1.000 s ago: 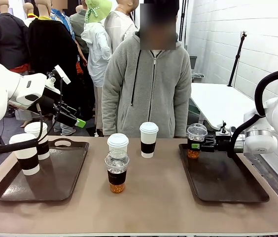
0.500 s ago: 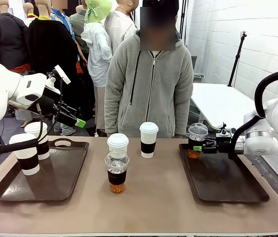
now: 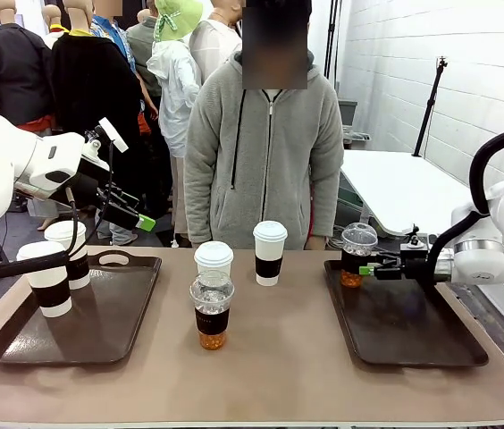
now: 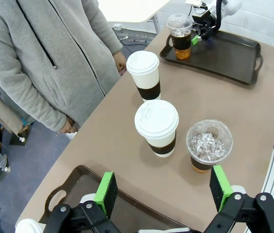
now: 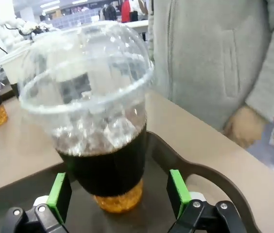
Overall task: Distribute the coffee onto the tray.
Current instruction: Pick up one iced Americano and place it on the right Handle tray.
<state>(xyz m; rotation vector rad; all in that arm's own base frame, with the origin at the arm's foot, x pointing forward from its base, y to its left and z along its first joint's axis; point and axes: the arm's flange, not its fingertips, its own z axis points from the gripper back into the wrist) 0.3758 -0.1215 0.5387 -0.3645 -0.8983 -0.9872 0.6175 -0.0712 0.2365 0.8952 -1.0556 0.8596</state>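
A clear dome-lidded cup (image 3: pixel 357 254) (image 5: pixel 98 121) with amber liquid and a black sleeve stands at the far left corner of the right tray (image 3: pixel 413 335). My right gripper (image 3: pixel 373 269) (image 5: pixel 119 194) is open just right of the cup, its green pads clear of the sleeve. Mid-table stand two white lidded cups (image 3: pixel 214 263) (image 3: pixel 270 253) and a second clear cup (image 3: pixel 212 313). Two more white cups (image 3: pixel 40 278) (image 3: pixel 71 254) stand on the left tray (image 3: pixel 100 326). My left gripper (image 3: pixel 136 219) (image 4: pixel 163 190) hangs open, raised above that tray.
A person in a grey hooded jacket (image 3: pixel 265 152) stands at the far edge, hands down by the table edge (image 5: pixel 244 127). The right tray's near half is bare, as is the left tray's right half. The table's front strip (image 3: pixel 261 384) holds nothing.
My right gripper has let go of the clear cup and drawn back a little to the right. The cup stays on the right tray. The left arm has not moved.
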